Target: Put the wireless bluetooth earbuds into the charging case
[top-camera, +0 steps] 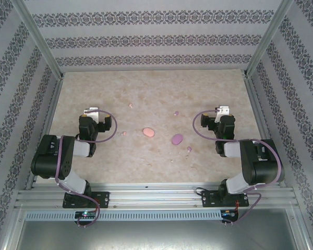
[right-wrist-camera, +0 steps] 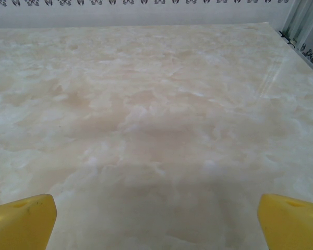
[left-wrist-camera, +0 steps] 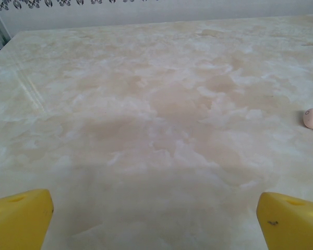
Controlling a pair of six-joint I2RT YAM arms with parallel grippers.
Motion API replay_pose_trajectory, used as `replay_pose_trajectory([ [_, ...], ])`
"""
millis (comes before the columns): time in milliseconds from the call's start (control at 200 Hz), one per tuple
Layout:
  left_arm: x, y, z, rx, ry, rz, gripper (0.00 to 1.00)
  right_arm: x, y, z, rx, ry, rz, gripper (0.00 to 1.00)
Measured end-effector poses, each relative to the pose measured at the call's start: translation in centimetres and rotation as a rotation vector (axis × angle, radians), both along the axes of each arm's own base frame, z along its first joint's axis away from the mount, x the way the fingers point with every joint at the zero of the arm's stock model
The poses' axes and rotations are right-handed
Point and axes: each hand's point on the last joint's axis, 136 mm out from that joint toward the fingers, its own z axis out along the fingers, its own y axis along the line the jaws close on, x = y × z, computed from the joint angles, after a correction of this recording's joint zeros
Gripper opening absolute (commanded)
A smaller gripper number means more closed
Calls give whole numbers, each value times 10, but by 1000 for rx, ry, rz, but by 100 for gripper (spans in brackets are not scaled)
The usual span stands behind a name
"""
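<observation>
Your left pincer and right pincer: both spread wide open, poised over table. Between them, near to far: purple earbud just beside purple case; pink case; pink earbud; second purple earbud; second pink earbud farthest. All four earbuds lie on table, none in a case.
</observation>
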Motion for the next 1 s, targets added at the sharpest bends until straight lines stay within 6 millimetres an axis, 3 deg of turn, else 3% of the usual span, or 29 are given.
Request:
replay_pose_trajectory([
  [145,0,0,0,0,0,0,100,1,5,8,-4,19,35,98],
  [305,-9,0,17,-4,-17,0,100,7,29,63,-7,6,115,98],
  [410,-12,2,53,-30,-65,19,100,10,72,106,-1,11,215,98],
  [510,-14,1,93,-70,-102,28,100,-3,133,122,-12,56,355,97],
  [635,-24,-7,132,-132,-100,1,100,-38,212,97,-59,209,565,91],
  [724,-35,-16,143,-192,-49,-33,99,-57,247,68,-103,350,657,89],
  [819,-49,-30,133,-265,45,-84,99,-66,271,38,-146,490,717,87],
  [999,-79,-58,88,-406,230,-179,98,-68,297,1,-193,662,771,84],
])
